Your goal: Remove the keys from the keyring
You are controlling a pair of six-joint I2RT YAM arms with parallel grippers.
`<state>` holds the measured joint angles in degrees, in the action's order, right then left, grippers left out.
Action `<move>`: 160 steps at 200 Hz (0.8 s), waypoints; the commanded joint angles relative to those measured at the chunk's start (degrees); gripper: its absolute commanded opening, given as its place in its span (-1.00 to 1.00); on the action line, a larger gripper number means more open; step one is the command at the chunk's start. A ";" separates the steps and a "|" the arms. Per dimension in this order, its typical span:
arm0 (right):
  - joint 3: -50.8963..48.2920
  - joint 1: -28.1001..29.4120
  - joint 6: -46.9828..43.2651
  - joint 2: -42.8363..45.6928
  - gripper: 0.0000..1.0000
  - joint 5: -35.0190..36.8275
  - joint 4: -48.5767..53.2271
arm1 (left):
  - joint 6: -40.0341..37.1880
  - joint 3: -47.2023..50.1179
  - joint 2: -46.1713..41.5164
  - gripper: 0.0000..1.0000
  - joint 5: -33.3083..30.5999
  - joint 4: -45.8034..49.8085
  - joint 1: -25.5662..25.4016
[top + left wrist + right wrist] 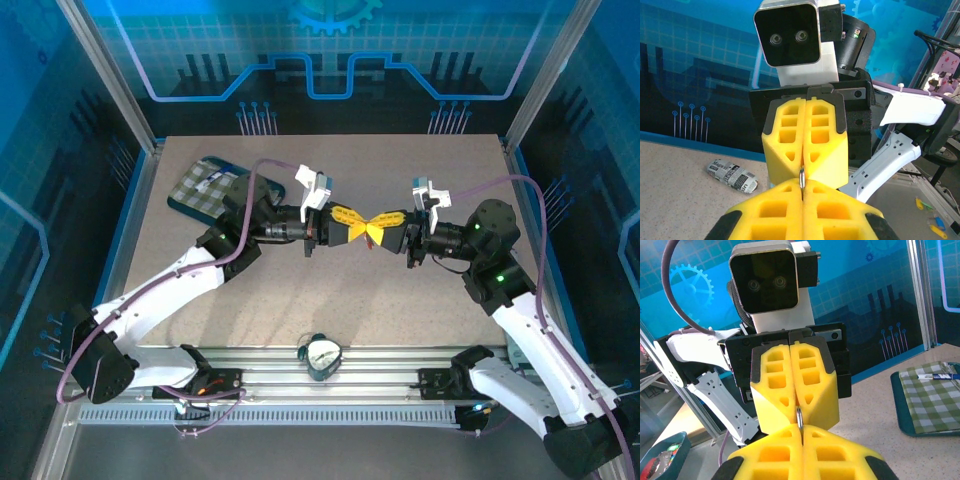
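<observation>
Nearest, one round dial (322, 355) sits at the table's (300, 300) front edge. Above mid-table, two grippers meet tip to tip: the left gripper (362, 226) and the right gripper (382, 224). Both are clamped tight on one thin grey metal piece (801, 178) pinched between them. Key or keyring? I can't tell which. This looks like a handover from the right gripper to the left, with each side holding on. The next move calls for a careful release by the right gripper without slipping. Far left lies one tray (173, 201) carrying one checked cloth (205, 185).
</observation>
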<state>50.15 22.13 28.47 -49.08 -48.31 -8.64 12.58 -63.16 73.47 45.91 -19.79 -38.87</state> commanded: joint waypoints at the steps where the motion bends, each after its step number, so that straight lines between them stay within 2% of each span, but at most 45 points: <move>1: 1.40 0.79 0.19 0.39 -1.00 0.42 -1.26 | -1.14 -1.01 -0.23 -0.85 0.33 -0.27 -0.15; 19: 1.67 0.68 0.19 0.22 -1.00 0.55 -1.19 | -1.20 -0.52 -0.74 -0.67 0.23 -0.25 -0.14; 63: 1.54 0.52 0.79 0.19 -1.00 0.52 -1.81 | 0.83 1.93 -2.19 -0.65 -0.47 -3.11 0.77; 117: 0.84 0.36 1.98 0.37 -1.00 0.37 -3.04 | 1.64 1.56 -1.78 -0.79 1.32 -3.74 0.90; 137: 0.74 0.36 2.33 0.45 -1.00 0.51 -3.24 | 1.92 0.85 -0.98 -1.00 2.55 -3.76 0.90; 155: 0.89 0.32 2.17 0.65 -1.00 0.62 -2.95 | 1.40 1.16 -0.94 -1.00 2.21 -3.98 0.95; 160: 1.06 0.37 1.94 0.65 -0.92 0.69 -2.52 | 1.03 1.34 -1.04 -1.00 1.94 -4.07 0.91</move>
<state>50.17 22.13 29.82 -49.10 -48.07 -9.54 14.09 -61.95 72.84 46.37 -22.04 -38.28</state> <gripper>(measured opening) 0.042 0.067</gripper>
